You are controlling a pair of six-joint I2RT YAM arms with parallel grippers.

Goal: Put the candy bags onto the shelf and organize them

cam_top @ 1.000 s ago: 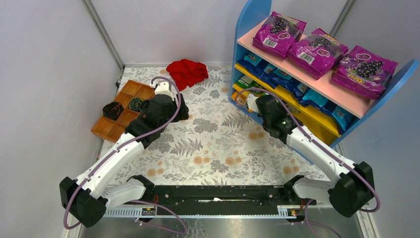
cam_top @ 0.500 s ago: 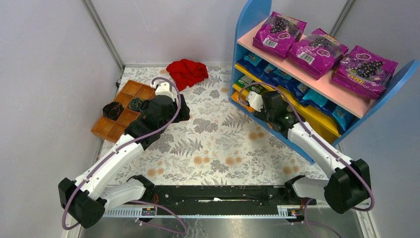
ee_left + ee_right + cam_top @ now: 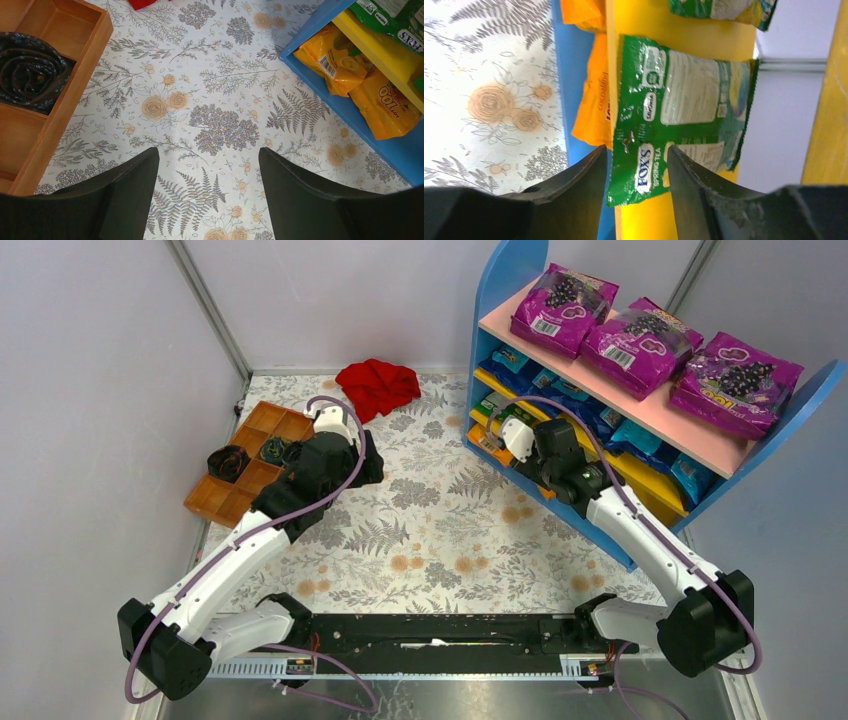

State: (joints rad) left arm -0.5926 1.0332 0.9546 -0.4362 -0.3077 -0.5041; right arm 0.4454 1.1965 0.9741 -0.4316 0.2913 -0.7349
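The shelf [image 3: 497, 285] stands at the right, with blue candy bags [image 3: 560, 390] lined up under its pink board. In the right wrist view a green candy bag [image 3: 684, 100] lies flat on a yellow board [image 3: 659, 220]. Orange candy bags [image 3: 594, 110] sit on the level below. My right gripper [image 3: 636, 150] is open at the shelf's left end, and the green bag's near end shows between its fingers, resting on the board. My left gripper [image 3: 207, 152] hangs open over the floral cloth with nothing between its fingers. Orange bags [image 3: 350, 65] show at its right.
Three magenta grape bags [image 3: 640, 340] lie on the pink top board. A red cloth [image 3: 378, 385] lies at the back. A wooden compartment tray [image 3: 245, 465] at the left holds dark rolled items [image 3: 27, 70]. Grey walls close in on the sides.
My right arm has moved slightly down and along the shelf front toward its left end, and its jaws have gone from nearly shut to apart. The left arm has stayed put.
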